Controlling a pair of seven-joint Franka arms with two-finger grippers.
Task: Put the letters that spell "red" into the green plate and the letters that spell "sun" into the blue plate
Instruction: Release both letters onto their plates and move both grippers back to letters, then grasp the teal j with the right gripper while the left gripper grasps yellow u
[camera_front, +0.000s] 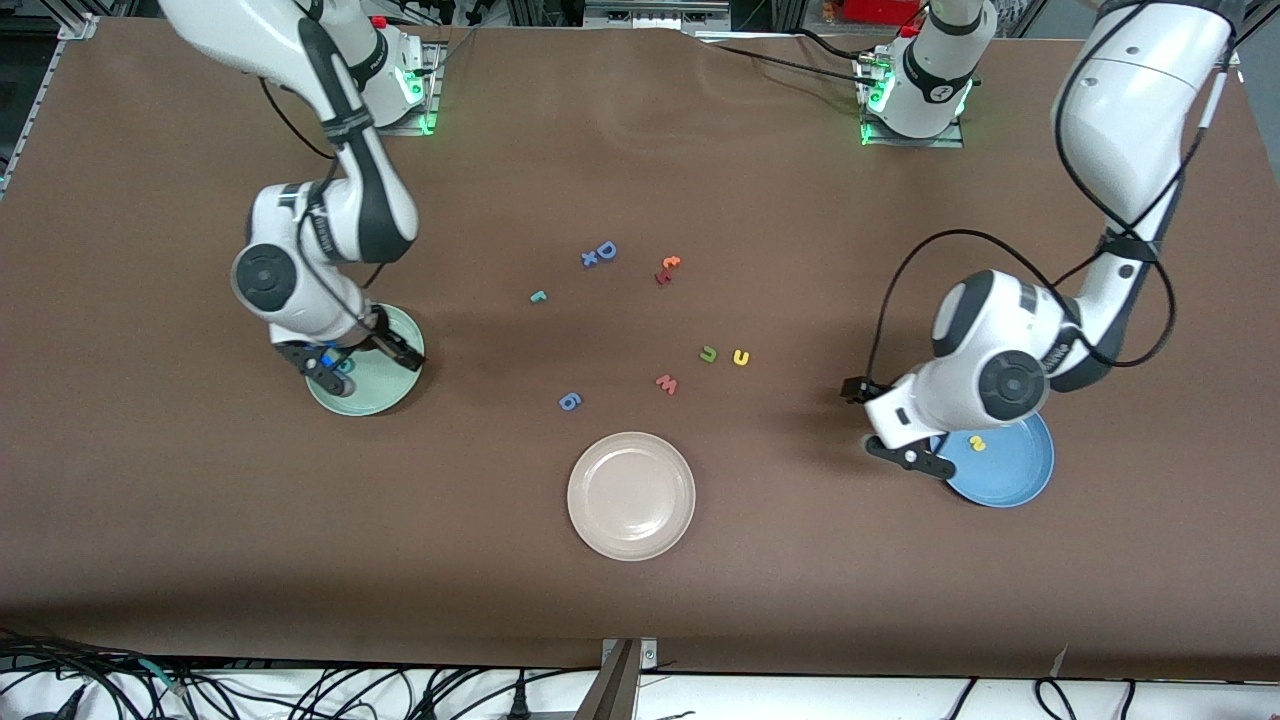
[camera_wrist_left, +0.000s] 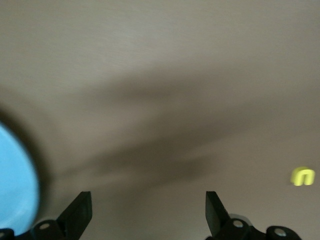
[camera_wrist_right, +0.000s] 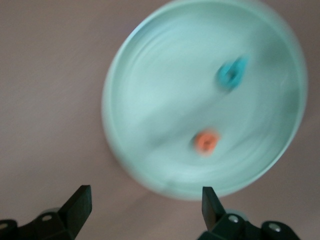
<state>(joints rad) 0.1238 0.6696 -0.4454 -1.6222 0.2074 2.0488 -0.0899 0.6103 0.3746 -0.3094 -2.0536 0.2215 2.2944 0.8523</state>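
The round cream-white plastic plate is lying unused. The right gripper, fingers wide, is hanging over the pale green plate holding the teal d and orange e; the thin teal r is waiting mid-table, probably next. The left gripper, wide and empty, is hovering beside the blue plate holding the yellow s.

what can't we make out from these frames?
- Front view: the right gripper and its wrist cover part of the green plate, hiding the orange letter in it.
- Right wrist view: motion blur; the teal letter and orange letter cannot be read.
- Left wrist view: blue plate cut off by the frame edge; yellow letter blurred.
- Front view: left gripper covers part of the blue plate's rim.
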